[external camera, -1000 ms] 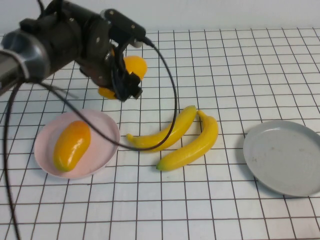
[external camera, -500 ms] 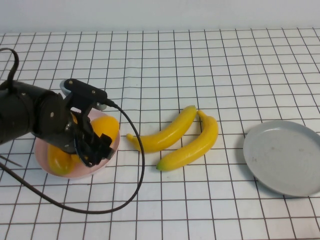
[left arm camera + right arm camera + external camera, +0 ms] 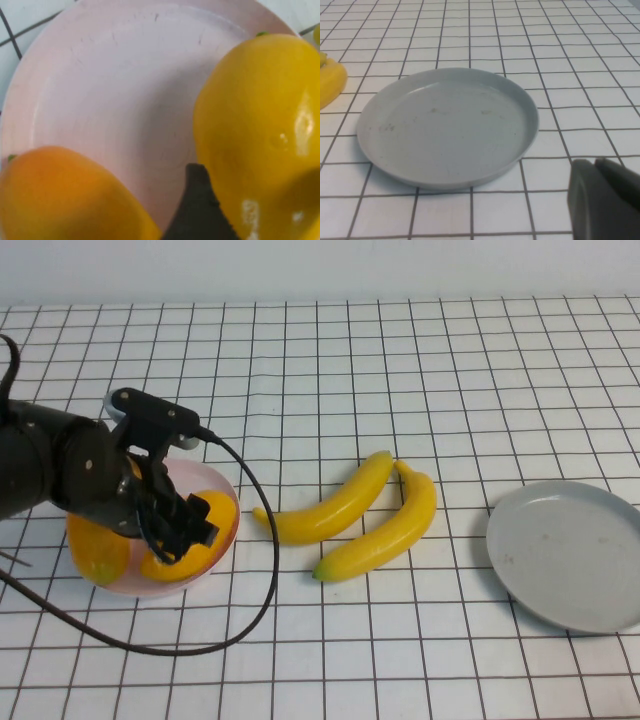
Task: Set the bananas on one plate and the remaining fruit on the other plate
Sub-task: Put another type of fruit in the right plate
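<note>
Two bananas (image 3: 335,502) (image 3: 385,528) lie side by side on the table's middle. The pale pink plate (image 3: 226,496) at the left holds two orange-yellow oval fruits (image 3: 95,550). My left gripper (image 3: 185,535) is low over this plate, closing on the second oval fruit (image 3: 200,540), which is down in the plate. In the left wrist view this fruit (image 3: 260,125) sits beside one dark fingertip (image 3: 197,210), with the other fruit (image 3: 65,195) and the plate (image 3: 125,90) behind. The grey plate (image 3: 565,555) is empty at the right. My right gripper (image 3: 594,165) is shut beside the grey plate (image 3: 445,125).
The table is a white cloth with a dark grid. A black cable (image 3: 265,570) loops from the left arm over the table in front of the pink plate. A banana tip (image 3: 330,82) shows in the right wrist view.
My left gripper carried the second oval fruit from behind the pink plate down into it, then settled lower. The bananas and grey plate have not moved.
</note>
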You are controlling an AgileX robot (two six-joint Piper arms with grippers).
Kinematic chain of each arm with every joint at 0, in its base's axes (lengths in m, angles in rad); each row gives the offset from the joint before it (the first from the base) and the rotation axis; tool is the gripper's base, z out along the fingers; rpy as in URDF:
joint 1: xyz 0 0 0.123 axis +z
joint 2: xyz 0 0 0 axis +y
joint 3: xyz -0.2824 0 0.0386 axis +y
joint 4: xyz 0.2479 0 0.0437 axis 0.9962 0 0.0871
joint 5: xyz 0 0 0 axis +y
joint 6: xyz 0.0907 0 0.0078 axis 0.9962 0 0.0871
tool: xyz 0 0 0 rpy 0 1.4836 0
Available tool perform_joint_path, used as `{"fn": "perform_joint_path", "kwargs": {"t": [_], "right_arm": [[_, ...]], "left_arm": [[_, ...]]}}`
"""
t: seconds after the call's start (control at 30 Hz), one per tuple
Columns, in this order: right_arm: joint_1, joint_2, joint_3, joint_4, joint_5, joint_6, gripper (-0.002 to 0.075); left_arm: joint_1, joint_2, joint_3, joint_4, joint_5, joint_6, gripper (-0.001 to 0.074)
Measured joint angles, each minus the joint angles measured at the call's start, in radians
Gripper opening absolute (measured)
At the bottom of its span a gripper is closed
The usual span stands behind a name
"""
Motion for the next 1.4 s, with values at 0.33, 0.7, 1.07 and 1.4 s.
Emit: {"fn": "perform_joint_path", "kwargs": {"t": [0.33, 0.7, 1.07, 1.4], "right_arm": [[0.000, 0.000, 0.000, 0.000, 0.000, 0.000, -0.0016], [0.000, 0.000, 0.000, 0.000, 0.000, 0.000, -0.0016], [0.000, 0.000, 0.000, 0.000, 0.000, 0.000, -0.0017], [0.000, 0.000, 0.000, 0.000, 0.000, 0.000, -0.0016]], "left_arm": [[0.002, -0.281, 0.183, -0.003, -0.216, -0.003, 0.0022], [-0.034, -0.862, 0.478, -0.143, -0.250, -0.014, 0.0001], [-0.034, -1.086, 0.577, -0.159, -0.169, -0.022, 0.0001], [-0.034, -1.219, 0.698, 0.201, -0.212, -0.416, 0.0001]]}}
